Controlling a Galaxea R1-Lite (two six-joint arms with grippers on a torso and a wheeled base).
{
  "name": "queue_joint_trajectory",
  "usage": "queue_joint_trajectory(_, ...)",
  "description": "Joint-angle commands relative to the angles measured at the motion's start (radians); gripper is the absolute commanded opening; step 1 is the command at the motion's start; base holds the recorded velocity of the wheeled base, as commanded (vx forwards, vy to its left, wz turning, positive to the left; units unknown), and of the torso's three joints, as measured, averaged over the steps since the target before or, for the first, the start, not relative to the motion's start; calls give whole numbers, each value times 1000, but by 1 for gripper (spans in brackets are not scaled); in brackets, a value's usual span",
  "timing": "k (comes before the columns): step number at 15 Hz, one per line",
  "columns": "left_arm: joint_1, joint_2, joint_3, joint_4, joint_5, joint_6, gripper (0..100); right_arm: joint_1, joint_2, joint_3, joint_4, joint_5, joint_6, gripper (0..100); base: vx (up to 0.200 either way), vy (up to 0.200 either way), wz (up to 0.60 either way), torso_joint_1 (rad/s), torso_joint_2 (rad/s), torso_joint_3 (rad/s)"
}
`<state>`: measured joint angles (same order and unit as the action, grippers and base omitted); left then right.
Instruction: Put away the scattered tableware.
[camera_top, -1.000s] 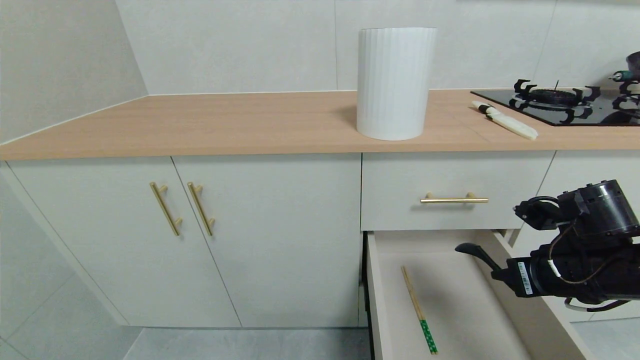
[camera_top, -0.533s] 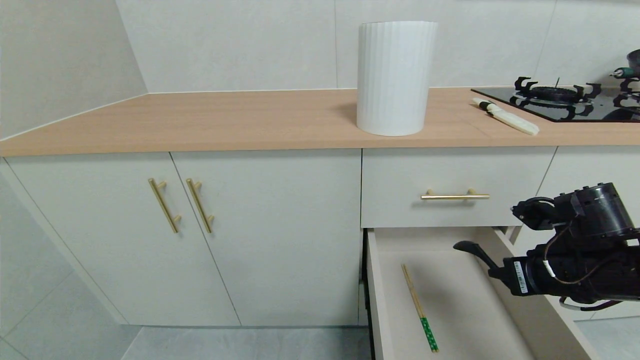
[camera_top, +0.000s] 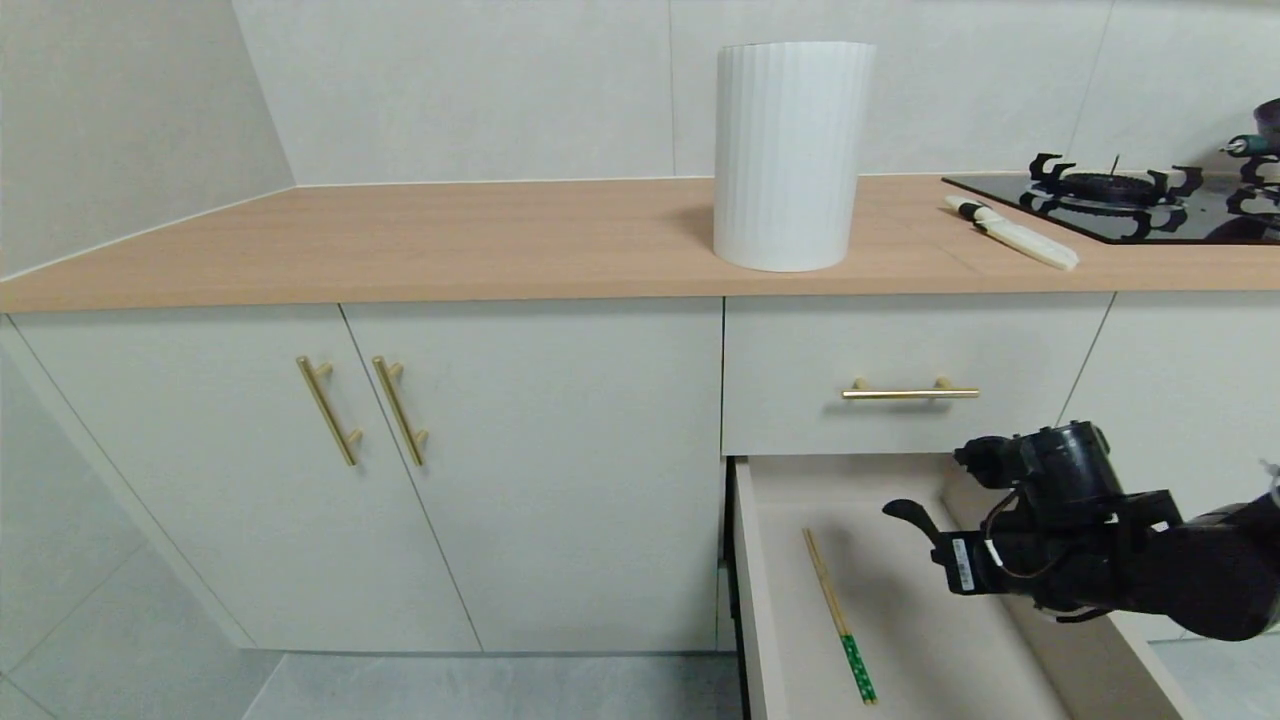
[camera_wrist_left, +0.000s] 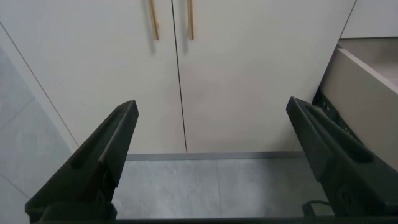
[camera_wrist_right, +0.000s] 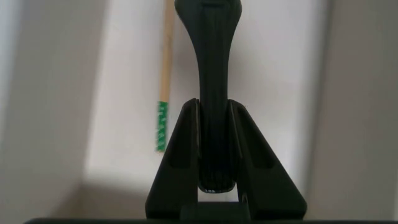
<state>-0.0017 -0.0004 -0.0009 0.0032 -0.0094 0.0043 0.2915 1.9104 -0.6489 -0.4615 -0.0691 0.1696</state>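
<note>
A pair of wooden chopsticks (camera_top: 838, 620) with green patterned ends lies on the floor of the open lower drawer (camera_top: 746, 570). My right gripper (camera_top: 943, 556) hangs over the drawer's right half, shut on a black spoon-like utensil (camera_top: 905, 512) whose rounded end sticks out toward the cabinet. In the right wrist view the black utensil (camera_wrist_right: 208, 43) runs straight out of the gripper (camera_wrist_right: 214, 121), with the chopsticks (camera_wrist_right: 165, 81) beside it below. A cream-handled knife (camera_top: 1010, 237) rests on the countertop. My left gripper (camera_wrist_left: 211, 115) is open, low in front of the cabinet doors.
A tall white ribbed cylinder (camera_top: 788, 155) stands on the wooden counter (camera_top: 450, 240). A black gas hob (camera_top: 1125, 205) sits at the far right. The upper drawer (camera_top: 908, 394) is closed. Two cabinet doors with gold handles (camera_top: 360, 410) are to the left.
My right arm has moved left and lower, bringing the black utensil further over the open drawer. The head view shifted slightly at first; the chopsticks lie as before.
</note>
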Motion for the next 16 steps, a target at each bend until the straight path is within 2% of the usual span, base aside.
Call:
queue_joint_trajectory(1, 0, 0, 1, 0, 0, 0, 100, -2, 226, 15, -101, -9, 2, 0, 0, 0, 0, 0, 0, 0)
queue_joint_trajectory(5, 0, 0, 1, 0, 0, 0, 100, 0, 357, 17, -197, -70, 1, 0, 0, 0, 0, 0, 0, 0)
queue_joint_trajectory(16, 0, 0, 1, 0, 0, 0, 100, -8, 386, 12, -241, -74, -1, 0, 0, 0, 0, 0, 0, 0)
